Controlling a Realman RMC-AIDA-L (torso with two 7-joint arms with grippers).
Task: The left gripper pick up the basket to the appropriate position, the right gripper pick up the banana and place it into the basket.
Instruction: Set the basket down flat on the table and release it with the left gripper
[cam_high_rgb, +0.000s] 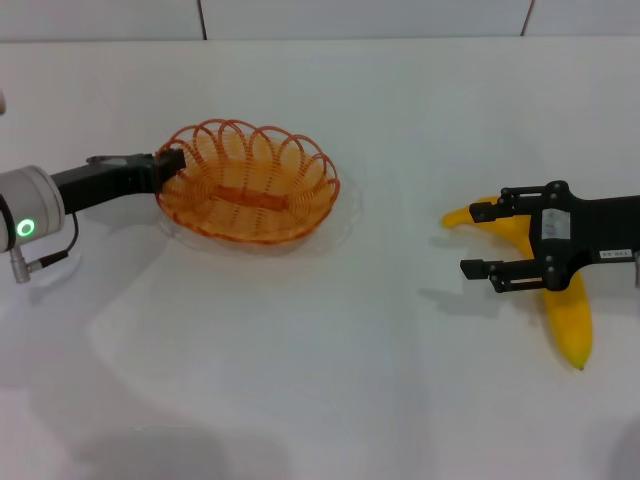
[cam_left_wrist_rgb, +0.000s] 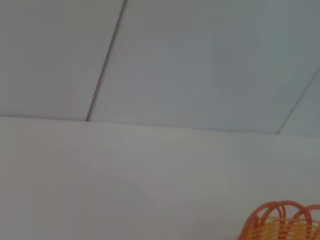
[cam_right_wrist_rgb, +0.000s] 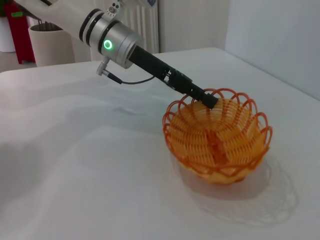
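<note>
The left gripper (cam_high_rgb: 170, 160) is sitting at the near-left rim of the basket (cam_high_rgb: 250, 185), its thin black fingers clamped together on the orange wire loops there, with its black arm (cam_high_rgb: 100, 182) reaching in from the left edge of the head view. In the right wrist view the same gripper (cam_right_wrist_rgb: 209, 101) is biting the scalloped rim of the basket (cam_right_wrist_rgb: 220, 137), and the basket is hanging slightly tilted just above the table (cam_right_wrist_rgb: 75, 165), casting a faint looped shadow on the white surface beneath and beside it. A green ring light (cam_high_rgb: 25, 228) is glowing on the silver wrist of the left arm. The left wrist view is catching only a few orange loops of the basket (cam_left_wrist_rgb: 282, 222) at the lower corner, with white table and wall beyond. Well apart from the basket, on the right side of the table (cam_high_rgb: 330, 350), the banana (cam_high_rgb: 560, 290) is lying flat, its curve running from a tip near the middle of the table down toward the robot. The right gripper (cam_high_rgb: 488, 240) is hovering over the banana with its two black fingers spread apart, one finger near the banana's far end and the other over bare table inside its curve, not closed on the fruit.
</note>
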